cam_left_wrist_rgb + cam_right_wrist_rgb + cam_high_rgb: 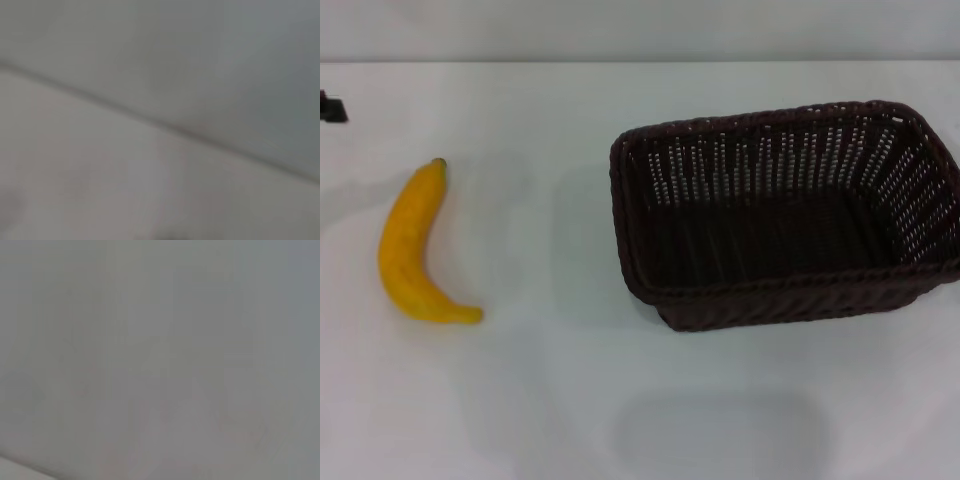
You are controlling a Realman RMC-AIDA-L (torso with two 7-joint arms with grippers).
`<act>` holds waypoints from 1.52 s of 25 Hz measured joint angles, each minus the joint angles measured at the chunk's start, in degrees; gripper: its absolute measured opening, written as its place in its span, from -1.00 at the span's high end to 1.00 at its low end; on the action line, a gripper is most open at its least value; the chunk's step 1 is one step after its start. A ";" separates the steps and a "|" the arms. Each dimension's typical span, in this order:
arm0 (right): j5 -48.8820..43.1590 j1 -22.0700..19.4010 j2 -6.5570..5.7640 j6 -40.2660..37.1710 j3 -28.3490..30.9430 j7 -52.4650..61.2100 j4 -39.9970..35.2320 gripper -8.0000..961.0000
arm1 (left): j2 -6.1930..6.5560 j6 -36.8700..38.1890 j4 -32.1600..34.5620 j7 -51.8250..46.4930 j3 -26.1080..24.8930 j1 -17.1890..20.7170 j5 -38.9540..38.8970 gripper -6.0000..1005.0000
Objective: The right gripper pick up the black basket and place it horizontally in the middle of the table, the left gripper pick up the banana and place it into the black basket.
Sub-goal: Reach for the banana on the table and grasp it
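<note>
The black basket (785, 215) is a dark woven wicker basket standing upright and empty on the right half of the white table (570, 400), its long side running left to right. The banana (412, 245) lies on the table at the left, stem tip pointing away from me, well apart from the basket. A small black piece at the far left edge of the head view looks like part of my left gripper (332, 108), well behind the banana. My right gripper is out of view. Both wrist views show only plain pale surfaces with a dark line between them.
The far edge of the table (640, 62) runs along the top of the head view, with a pale wall behind it. The basket's right end reaches the right edge of the view. Bare tabletop lies between the banana and the basket.
</note>
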 joint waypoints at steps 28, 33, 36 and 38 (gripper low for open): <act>13.93 4.06 0.45 -1.79 -0.20 -23.79 15.29 -0.67 | -1.47 -4.57 -23.15 -5.47 -3.24 -18.51 31.32 -0.50; 13.68 4.34 0.42 -2.57 -0.54 -23.92 15.38 -0.67 | -2.28 -0.59 -24.66 -4.87 -3.23 -18.65 31.37 -0.48; 13.56 4.53 0.44 -3.31 -1.04 -24.00 15.60 -0.67 | -2.78 1.54 -25.78 -4.53 -3.23 -19.04 31.52 -0.47; 13.55 4.79 0.45 -3.59 -1.22 -24.35 16.18 -0.67 | -3.12 2.50 -25.91 -4.31 -3.23 -19.15 31.40 -0.46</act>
